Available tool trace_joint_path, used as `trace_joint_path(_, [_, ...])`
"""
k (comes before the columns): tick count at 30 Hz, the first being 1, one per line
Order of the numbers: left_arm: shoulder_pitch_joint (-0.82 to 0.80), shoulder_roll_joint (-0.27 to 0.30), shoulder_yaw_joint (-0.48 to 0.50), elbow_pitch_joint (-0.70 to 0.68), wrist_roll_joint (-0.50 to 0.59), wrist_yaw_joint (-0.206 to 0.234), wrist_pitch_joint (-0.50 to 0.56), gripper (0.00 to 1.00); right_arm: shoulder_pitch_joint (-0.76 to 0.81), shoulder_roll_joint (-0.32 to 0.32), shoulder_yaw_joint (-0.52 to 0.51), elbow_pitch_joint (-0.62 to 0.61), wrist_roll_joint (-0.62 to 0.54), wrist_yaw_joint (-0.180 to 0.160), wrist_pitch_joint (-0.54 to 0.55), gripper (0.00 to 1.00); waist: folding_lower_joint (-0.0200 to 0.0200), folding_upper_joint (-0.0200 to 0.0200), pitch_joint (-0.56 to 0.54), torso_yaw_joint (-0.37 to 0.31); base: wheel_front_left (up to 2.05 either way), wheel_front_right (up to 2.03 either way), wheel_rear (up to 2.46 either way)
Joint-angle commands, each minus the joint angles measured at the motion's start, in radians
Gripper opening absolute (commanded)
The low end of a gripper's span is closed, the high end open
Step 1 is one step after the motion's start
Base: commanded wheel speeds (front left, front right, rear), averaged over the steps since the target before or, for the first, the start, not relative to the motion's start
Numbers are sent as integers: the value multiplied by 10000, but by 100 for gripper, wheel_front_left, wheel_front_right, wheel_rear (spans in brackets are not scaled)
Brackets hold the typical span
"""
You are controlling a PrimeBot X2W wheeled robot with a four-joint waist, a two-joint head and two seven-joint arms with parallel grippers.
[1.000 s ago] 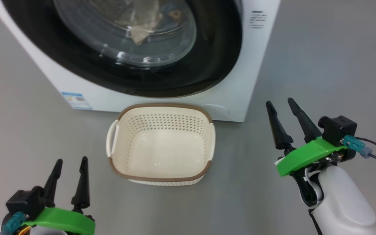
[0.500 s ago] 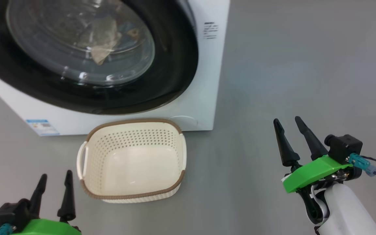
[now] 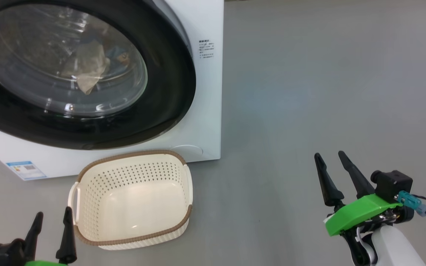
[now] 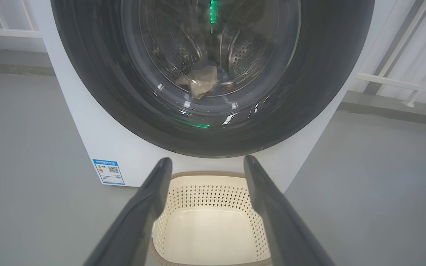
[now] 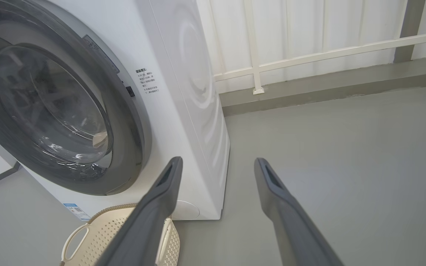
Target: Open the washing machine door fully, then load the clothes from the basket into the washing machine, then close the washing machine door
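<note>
On the head camera I have the washing machine (image 3: 205, 111) at upper left. The washing machine door (image 3: 161, 92) lies flat against its front, and the clothes (image 3: 85, 72) show through it (cream fabric, a bit of blue). The basket (image 3: 128, 156) sits on the floor (image 3: 309, 92) just in front of the machine. My left gripper (image 3: 53, 212) hangs beside the basket's near left corner, fingers parted, holding nothing. My right gripper (image 3: 328, 154) is well off to the right, likewise parted and bare.

The left wrist camera looks between spread fingers at the basket and the door above it.

The right wrist camera shows spread fingers over the floor, with the machine's side to the left.
</note>
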Motion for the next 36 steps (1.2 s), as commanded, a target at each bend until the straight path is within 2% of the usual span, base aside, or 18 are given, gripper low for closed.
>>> trace_joint_path(1, [-54,263,431,-165,108,-16,-65,100,134,-26,182,-288,45,-13,-48,100,0,0,-133,-139,0,0,0])
trace_joint_path(30, [185,42,797,-400,453,-16,-65,100,421,12,-61,-400,-51,-13,-48,100,0,0,-235,-177,0,0,0])
trace_joint_path(31, [383,-148,418,-131,358,0,0,0,389,4,-265,-119,-13,0,0,0,0,0,-234,-177,0,0,0])
trace_joint_path(36, [540,-628,265,441,294,2,34,0,839,148,-262,503,40,0,32,0,0,0,-233,-173,0,0,0])
